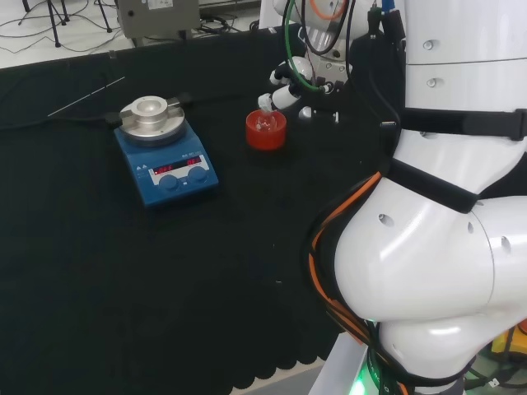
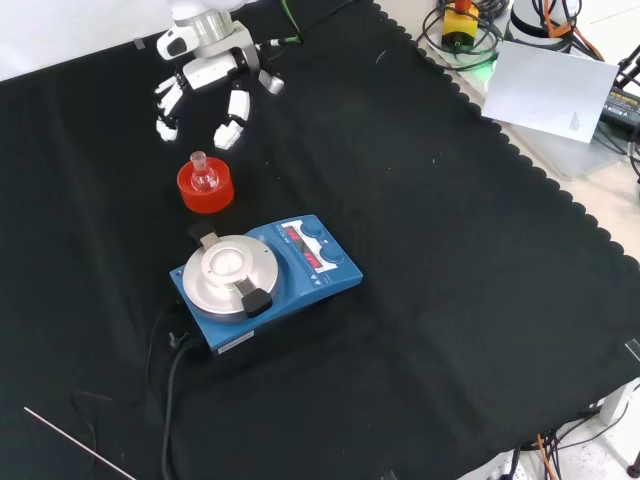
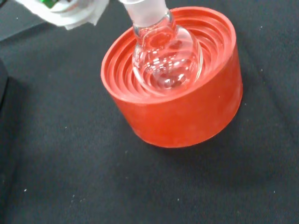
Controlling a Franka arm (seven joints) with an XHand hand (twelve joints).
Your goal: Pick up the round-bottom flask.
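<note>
A small clear round-bottom flask (image 3: 166,58) sits upright in a red ribbed ring stand (image 3: 187,112) on the black cloth. In the front view the flask (image 2: 203,175) with its stand (image 2: 205,190) lies just below the hand (image 2: 205,75), whose fingers (image 2: 229,128) hang spread and nearly straight above it, apart from the glass. In the head view the hand (image 1: 288,89) hovers just right of and above the stand (image 1: 266,130), with the flask (image 1: 265,122) inside it. Nothing is held.
A blue hotplate stirrer (image 2: 265,275) with a round metal top stands close in front of the stand in the front view, its cable (image 2: 170,395) trailing off. A thin rod (image 2: 80,445) lies near the cloth's corner. The arm's white links (image 1: 445,206) stand at the head view's right.
</note>
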